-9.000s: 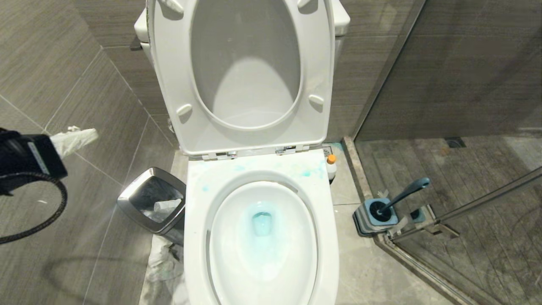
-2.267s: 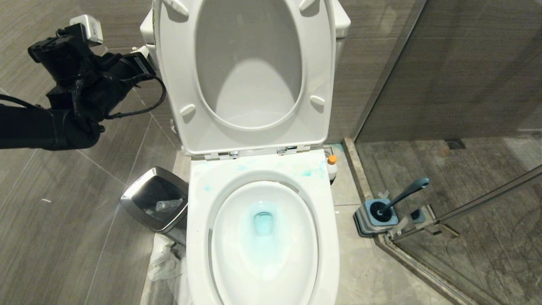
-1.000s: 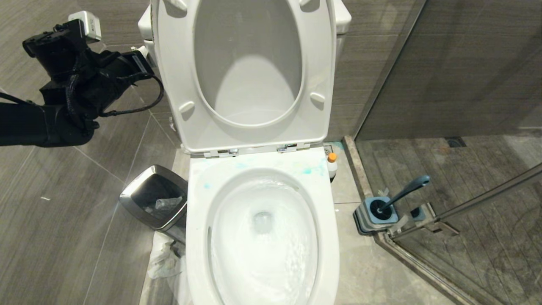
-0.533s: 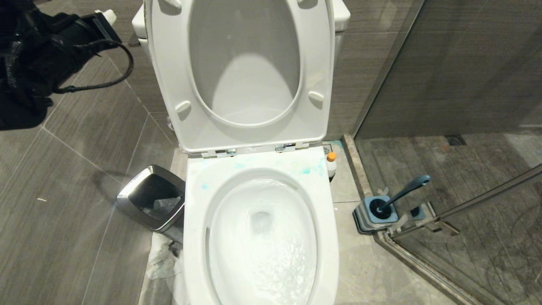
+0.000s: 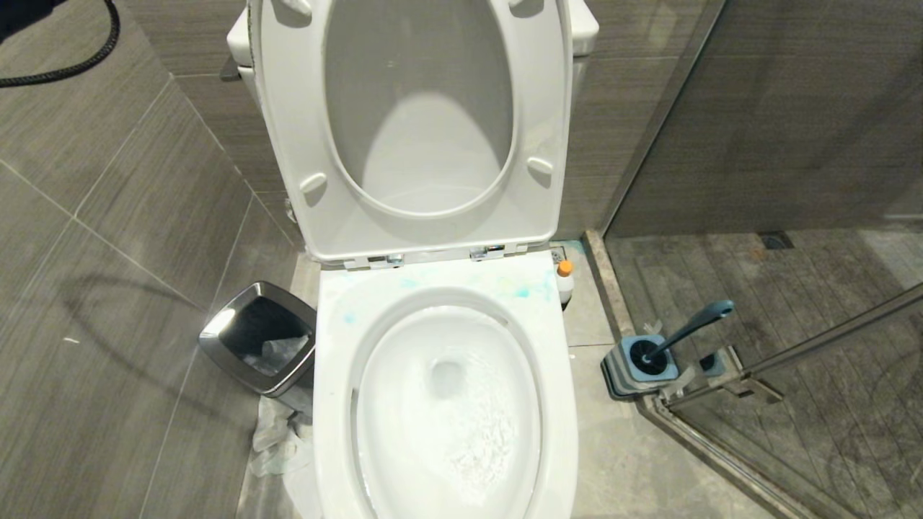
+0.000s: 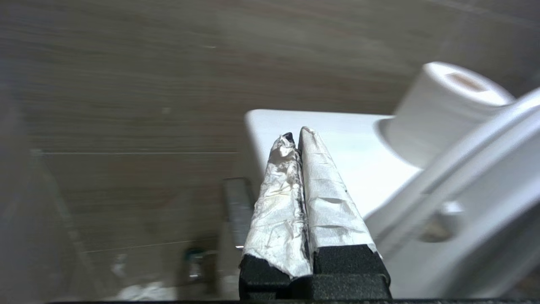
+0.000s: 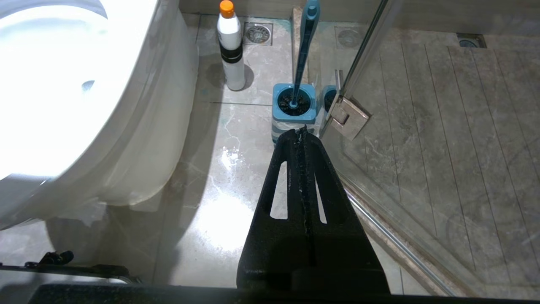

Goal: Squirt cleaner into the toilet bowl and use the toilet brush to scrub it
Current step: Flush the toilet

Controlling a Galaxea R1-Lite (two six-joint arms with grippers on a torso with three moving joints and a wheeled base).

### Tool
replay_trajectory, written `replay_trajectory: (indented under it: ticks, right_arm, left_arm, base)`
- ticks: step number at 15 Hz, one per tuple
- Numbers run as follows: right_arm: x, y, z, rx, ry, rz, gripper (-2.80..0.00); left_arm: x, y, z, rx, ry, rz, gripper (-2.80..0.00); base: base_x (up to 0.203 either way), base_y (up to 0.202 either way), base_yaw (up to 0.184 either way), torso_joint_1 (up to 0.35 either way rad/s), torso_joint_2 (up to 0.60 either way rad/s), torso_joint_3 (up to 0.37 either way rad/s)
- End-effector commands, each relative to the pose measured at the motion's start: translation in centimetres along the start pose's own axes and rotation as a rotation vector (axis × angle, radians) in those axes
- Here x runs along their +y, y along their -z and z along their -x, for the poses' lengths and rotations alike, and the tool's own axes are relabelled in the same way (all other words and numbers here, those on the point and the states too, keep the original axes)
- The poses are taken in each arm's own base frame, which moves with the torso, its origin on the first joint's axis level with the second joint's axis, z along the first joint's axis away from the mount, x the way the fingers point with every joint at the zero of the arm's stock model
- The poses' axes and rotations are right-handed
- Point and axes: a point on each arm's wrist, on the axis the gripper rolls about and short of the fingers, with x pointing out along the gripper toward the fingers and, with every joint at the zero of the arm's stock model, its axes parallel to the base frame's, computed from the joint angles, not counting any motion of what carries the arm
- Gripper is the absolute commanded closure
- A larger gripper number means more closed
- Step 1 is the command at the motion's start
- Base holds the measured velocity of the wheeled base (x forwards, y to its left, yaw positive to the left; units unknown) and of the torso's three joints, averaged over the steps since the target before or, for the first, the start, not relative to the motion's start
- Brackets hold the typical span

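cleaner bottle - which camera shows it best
The right wrist view: the cleaner stands whole on the floor beside the toilet bowl, orange cap to base. In the head view only its cap and shoulder show past the bowl's rim. The left wrist view does not show it.

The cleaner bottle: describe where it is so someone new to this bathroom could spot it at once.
Start at the white toilet bowl and go to its right side, near the seat hinges. There, on the floor tile close to the back wall, stands the cleaner bottle. It is small, upright and white with an orange cap, unlike the blue-handled toilet brush leaning in its square holder nearer the glass shower door.
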Motion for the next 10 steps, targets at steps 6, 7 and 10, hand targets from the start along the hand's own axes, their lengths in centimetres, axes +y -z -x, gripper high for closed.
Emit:
replay_trajectory:
  ticks: [6,7,10]
  right_arm:
    - [0.0,0.0,0.0,0.001,0.0,0.001,0.0]
    - [0.0,0.0,0.0,0.001,0.0,0.001,0.0]
    - [0.0,0.0,0.0,0.001,0.0,0.001,0.0]
  left_arm:
    - [-1.4,-2.5,1.6,0.067,0.31,0.125,0.0]
    - [-1.3,-2.1,1.3,0.085,0.338,0.13,0.0]
    - [-0.4,-0.4,0.1,0.115,0.342,0.137,0.0]
  base:
    - [0.0,0.0,0.0,0.0,0.0,0.0]
    - [0.0,0.0,0.0,0.0,0.0,0.0]
    - [0.0,0.0,0.0,0.0,0.0,0.0]
